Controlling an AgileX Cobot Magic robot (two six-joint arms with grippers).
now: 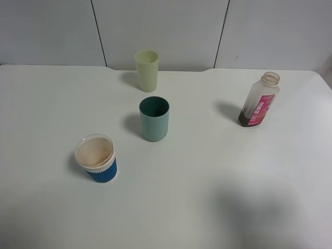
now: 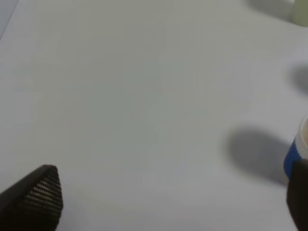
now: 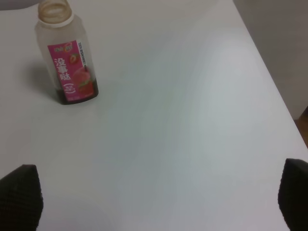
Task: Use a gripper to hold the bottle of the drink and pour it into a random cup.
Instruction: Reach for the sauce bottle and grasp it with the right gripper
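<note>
the left end effector (image 2: 166,198) is hanging spread and empty near the blue cup (image 2: 292,155), while the right end effector (image 3: 156,196), likewise spread and nearer, is facing the bottle of the drink (image 3: 67,60), which is standing upright on the tabletop (image 3: 192,120) ahead of it, well apart.
</note>
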